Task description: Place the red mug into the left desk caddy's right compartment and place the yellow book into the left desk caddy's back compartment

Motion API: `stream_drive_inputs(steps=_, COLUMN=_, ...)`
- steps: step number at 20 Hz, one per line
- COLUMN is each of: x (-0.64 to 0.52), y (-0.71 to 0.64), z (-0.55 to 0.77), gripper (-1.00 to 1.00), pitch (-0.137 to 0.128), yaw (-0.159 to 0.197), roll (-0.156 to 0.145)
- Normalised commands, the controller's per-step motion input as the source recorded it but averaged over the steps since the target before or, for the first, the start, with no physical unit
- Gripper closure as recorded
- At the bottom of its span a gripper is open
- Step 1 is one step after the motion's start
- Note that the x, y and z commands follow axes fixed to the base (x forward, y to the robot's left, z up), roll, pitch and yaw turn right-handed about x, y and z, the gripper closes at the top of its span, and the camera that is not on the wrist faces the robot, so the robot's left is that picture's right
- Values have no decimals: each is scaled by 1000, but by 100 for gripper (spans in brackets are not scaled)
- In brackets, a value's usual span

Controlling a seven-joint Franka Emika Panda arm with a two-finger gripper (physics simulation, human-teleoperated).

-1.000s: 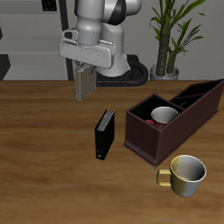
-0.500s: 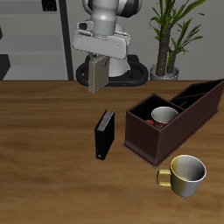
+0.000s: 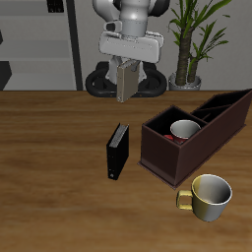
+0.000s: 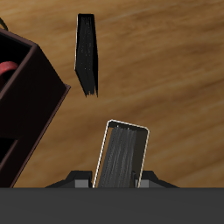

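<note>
From the front camera, your gripper [image 3: 126, 77] is clamped on the yellow book [image 3: 125, 83], which hangs upright below it, high above the table's back. The left desk caddy [image 3: 162, 157] lies well off to the side and nearer the table's front edge, its long axis running diagonally. The red mug [image 3: 183, 130] already sits in the right compartment [image 3: 175, 138].

From the wrist camera, the book's cover [image 4: 122, 155] sits between the fingers; the black book [image 4: 86, 54] stands to the right of the caddy's corner [image 4: 39, 83]. The back compartment isn't clearly shown there.
</note>
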Motion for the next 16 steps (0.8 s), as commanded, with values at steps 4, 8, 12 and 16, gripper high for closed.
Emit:
stream_drive_inputs(steps=4, x=-78, y=338, z=-19, gripper=100, pitch=34, yaw=-89, roll=-2)
stream_drive_inputs(steps=8, x=-5, y=301, z=26, gripper=100, pitch=14, yaw=-58, roll=38)
stream_drive_inputs(steps=12, x=8, y=203, z=64, gripper=100, pitch=-10, yaw=-35, roll=-7)
stream_drive_inputs(steps=16, x=-47, y=193, z=191, gripper=100, pitch=-38, yaw=-37, roll=-32)
